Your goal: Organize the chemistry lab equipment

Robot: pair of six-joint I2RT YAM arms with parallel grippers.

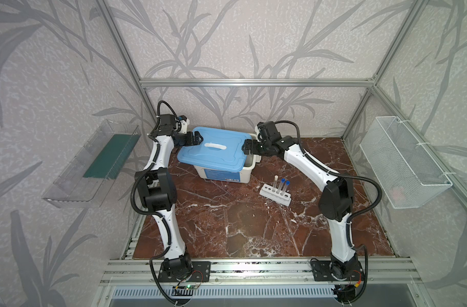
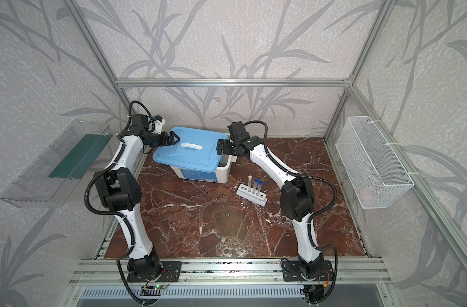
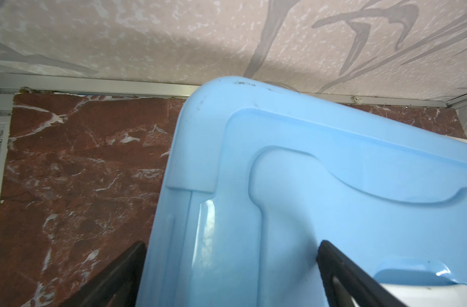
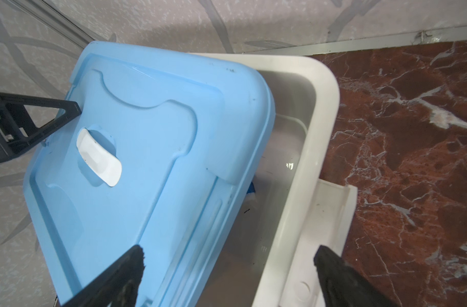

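Three clear test tubes (image 1: pixel 281 186) stand in a white rack (image 1: pixel 267 192) right of the table's middle, one white-capped and two blue-capped; they also show in the other top view as test tubes (image 2: pixel 255 186). My left gripper (image 1: pixel 197 138) (image 3: pixel 232 244) is open, its jaws astride the left end of the blue lid (image 1: pixel 213 156). My right gripper (image 1: pixel 245 147) (image 4: pixel 228 249) is open over the lid's right end and the white bin's rim (image 4: pixel 325 106). The lid (image 4: pixel 147 133) lies askew, leaving the bin's right side uncovered. A blue-and-white scrap (image 4: pixel 251 193) peeks out under it.
A clear wall shelf (image 1: pixel 75 183) holding a green slab hangs on the left. A white wire basket (image 1: pixel 405 164) hangs on the right wall. Aluminium frame bars run along the table's back and sides, close behind the bin (image 1: pixel 227 175).
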